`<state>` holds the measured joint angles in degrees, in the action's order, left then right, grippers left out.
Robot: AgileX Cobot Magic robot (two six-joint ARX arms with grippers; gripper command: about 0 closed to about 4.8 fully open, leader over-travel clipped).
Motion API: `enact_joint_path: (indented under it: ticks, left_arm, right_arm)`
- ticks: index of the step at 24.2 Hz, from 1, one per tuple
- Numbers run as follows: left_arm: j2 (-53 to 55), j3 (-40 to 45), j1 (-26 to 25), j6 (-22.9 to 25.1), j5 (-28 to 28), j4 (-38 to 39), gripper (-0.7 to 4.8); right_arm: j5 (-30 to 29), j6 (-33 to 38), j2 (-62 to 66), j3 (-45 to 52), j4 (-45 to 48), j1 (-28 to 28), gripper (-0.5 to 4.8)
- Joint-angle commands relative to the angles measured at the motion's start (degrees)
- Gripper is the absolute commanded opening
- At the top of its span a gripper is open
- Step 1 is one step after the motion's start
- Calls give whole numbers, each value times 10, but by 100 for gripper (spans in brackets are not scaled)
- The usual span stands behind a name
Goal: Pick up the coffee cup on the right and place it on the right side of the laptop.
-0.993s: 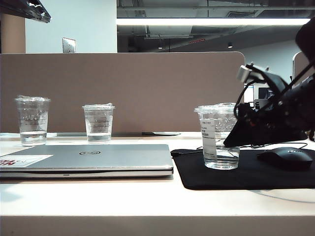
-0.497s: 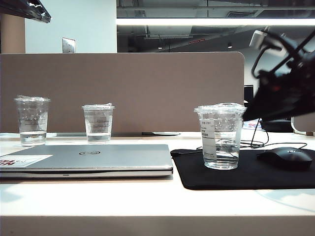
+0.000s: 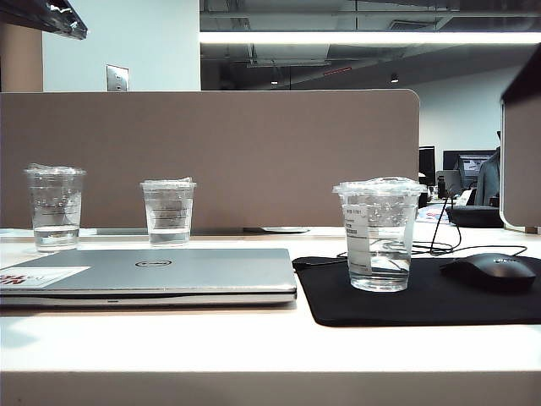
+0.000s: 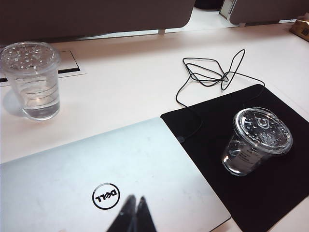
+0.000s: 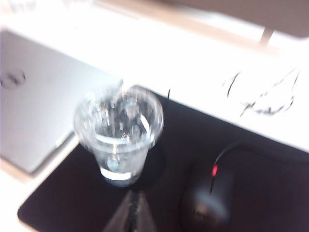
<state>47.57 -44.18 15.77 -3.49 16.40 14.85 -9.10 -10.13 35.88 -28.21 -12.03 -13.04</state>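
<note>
Just an open-plan office, pretty standard

Tan partition [image 3: 211,156] behind the white table [image 3: 254,347], long ceiling light strip [image 3: 363,37], grey wall with a switch plate [image 3: 117,78].

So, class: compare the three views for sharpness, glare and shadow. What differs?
Exterior view: sharp, ceiling strip light glaring, coffee cup crisp. Left wrist view: sharp, shut left gripper above the laptop. Right wrist view: motion-blurred, desk washed out white, shut right gripper smeared above the mouse pad.
</note>
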Motion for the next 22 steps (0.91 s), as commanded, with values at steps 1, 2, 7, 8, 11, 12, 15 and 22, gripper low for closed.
enact_joint_path:
  ticks: [1, 2, 7, 8, 11, 12, 15, 22]
  left_arm:
    - [-1, -3, 0, 0, 3, -6, -5]
    - [-1, -3, 0, 0, 3, -6, -5]
    - [-1, -3, 0, 0, 4, -6, -5]
    - [-1, -3, 0, 0, 3, -6, -5]
    - [-1, -3, 0, 0, 3, -6, -5]
    - [-1, -3, 0, 0, 3, -6, -5]
    - [-1, -3, 0, 0, 3, -6, -5]
    - [-1, -3, 0, 0, 3, -6, -5]
  right_arm:
    - [-11, 0, -58, 24, 23, 1, -7]
    - [-23, 1, -82, 39, 31, 5, -7]
    - [-30, 21, -162, 83, 38, 39, -7]
    - [-35, 33, -181, 94, 45, 50, -7]
    - [-50, 59, -223, 122, 62, 75, -7]
    - [-49, 61, -234, 129, 63, 80, -7]
    - [-42, 61, -268, 152, 64, 87, -8]
    - [32, 61, -335, 221, 120, 87, -8]
